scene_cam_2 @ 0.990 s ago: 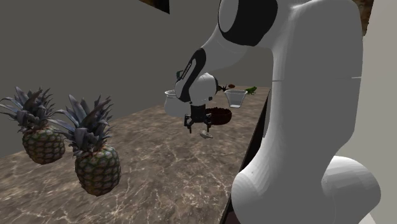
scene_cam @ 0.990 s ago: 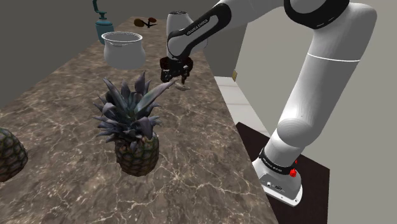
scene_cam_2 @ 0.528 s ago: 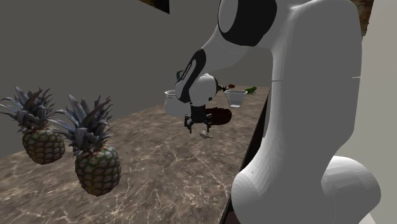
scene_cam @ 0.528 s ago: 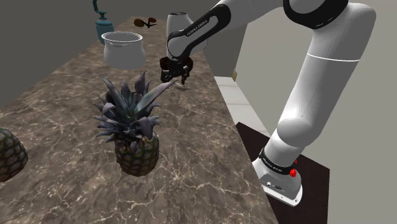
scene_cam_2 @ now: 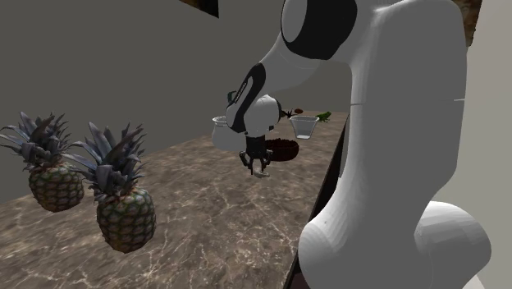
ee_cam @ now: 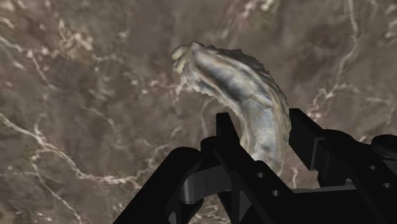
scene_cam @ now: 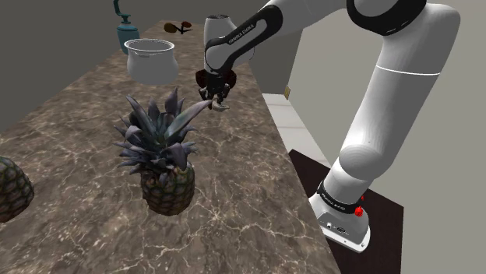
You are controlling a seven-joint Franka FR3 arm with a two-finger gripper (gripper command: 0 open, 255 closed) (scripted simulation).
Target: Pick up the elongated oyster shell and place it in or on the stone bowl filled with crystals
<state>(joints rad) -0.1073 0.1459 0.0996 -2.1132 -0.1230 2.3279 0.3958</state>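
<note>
Shell [ee_cam: 245,95] sat pinched between the two black fingers [ee_cam: 224,130] in the wrist view. It was pale grey-blue, ribbed, long and curved. Its far end stuck out past the gripper [ee_cam: 261,121] over the brown veined counter [ee_cam: 76,95]. One finger pressed each side, so the claw was narrow and holding the shell. Could not tell whether the shell touched the counter.

The shoulder view gave no such detail. There the shell [scene_cam: 223,107] was a small pale speck under the gripper [scene_cam: 220,100], which pointed down at the counter [scene_cam: 249,179]. It lay at about 1 o'clock from the pineapple [scene_cam: 166,183], past the leaf tips. A white pot [scene_cam: 149,58] stood at 10 o'clock from the gripper, well apart. A second pineapple [scene_cam: 12,187] was cut by the frame edge at 9 o'clock from the first. The bowl was mostly hidden behind the hand in this view.

The second exterior view showed the bowl [scene_cam_2: 283,149] plainly, dark reddish-brown and low. It was near the gripper [scene_cam_2: 259,167], at its 2 o'clock. The shell [scene_cam_2: 262,173] was a pale bit at the fingertips, not in the bowl. Both fruits showed whole here, the pineapple [scene_cam_2: 125,217] and the second pineapple [scene_cam_2: 56,187] at its 10 o'clock. A clear cup [scene_cam_2: 304,127] stood at 1 o'clock from the bowl.
</note>
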